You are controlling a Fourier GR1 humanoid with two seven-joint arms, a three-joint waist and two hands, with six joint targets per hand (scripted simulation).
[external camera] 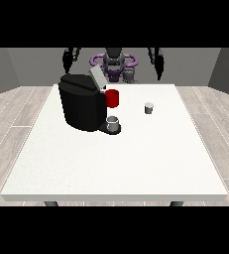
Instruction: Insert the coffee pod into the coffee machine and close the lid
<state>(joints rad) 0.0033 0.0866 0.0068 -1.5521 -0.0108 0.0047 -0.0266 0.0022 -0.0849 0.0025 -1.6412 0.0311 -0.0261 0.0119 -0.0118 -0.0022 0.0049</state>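
A black coffee machine (81, 101) stands on the white table (116, 158) left of centre, its grey lid (97, 79) tilted up and open. A small grey cup (113, 122) rests on the machine's base at the front right. The small grey coffee pod (148, 107) stands alone on the table to the right of the machine. Both hands hang raised near the robot's shoulders, far behind the objects: the hand at the view's left (66, 60) and the hand at the view's right (159, 64). Neither hand holds anything.
A red pod holder is fixed at the machine's upper right side. The robot's torso (114, 64) is at the table's far edge. Wooden floor surrounds the table.
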